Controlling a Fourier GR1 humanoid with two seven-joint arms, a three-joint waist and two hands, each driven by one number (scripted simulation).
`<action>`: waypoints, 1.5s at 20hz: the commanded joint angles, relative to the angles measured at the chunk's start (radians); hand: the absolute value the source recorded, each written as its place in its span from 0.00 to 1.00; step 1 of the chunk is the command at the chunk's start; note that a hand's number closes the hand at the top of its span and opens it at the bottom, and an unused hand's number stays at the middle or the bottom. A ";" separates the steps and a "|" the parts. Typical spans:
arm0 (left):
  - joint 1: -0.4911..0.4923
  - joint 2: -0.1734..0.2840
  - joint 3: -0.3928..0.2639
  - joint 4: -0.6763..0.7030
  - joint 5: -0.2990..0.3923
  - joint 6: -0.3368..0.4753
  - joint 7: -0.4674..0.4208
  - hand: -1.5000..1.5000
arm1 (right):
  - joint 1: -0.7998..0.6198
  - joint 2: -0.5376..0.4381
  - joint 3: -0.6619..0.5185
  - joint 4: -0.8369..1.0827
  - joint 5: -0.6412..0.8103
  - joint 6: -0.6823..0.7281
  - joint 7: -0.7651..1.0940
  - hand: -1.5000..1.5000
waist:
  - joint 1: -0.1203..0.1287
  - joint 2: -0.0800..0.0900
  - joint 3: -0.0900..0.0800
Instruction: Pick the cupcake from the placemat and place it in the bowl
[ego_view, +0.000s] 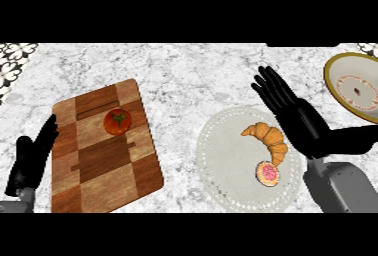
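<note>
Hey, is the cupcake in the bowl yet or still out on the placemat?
Out. The cupcake lies on the placemat below the croissant; the bowl at the right edge holds nothing.

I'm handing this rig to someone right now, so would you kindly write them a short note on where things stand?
Right hand: open, fingers straight, above the placemat's right edge, holding nothing.
Left hand: open, resting at the left edge beside the cutting board.
Cupcake: on the placemat, just below the croissant, not yet grasped.
Bowl: far right, no cupcake in it.
A tomato sits on the cutting board.
Done: nothing visibly completed.
Left: grasp the cupcake, carry it to the bowl, release.
</note>
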 joint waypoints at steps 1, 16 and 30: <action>-0.064 -0.011 -0.003 -0.080 -0.043 0.039 0.069 0.50 | 0.060 -0.030 -0.053 0.015 -0.042 0.111 -0.052 1.00 | -0.002 -0.009 -0.005; -0.206 -0.047 -0.049 -0.266 -0.100 0.084 0.067 0.50 | 0.279 -0.299 -0.338 0.391 0.176 0.410 -0.757 0.00 | -0.004 -0.007 -0.004; -0.150 -0.101 -0.064 -0.271 -0.125 0.077 0.031 0.50 | 0.159 -0.480 -0.141 0.031 0.478 0.319 -0.296 0.00 | 0.009 -0.009 -0.008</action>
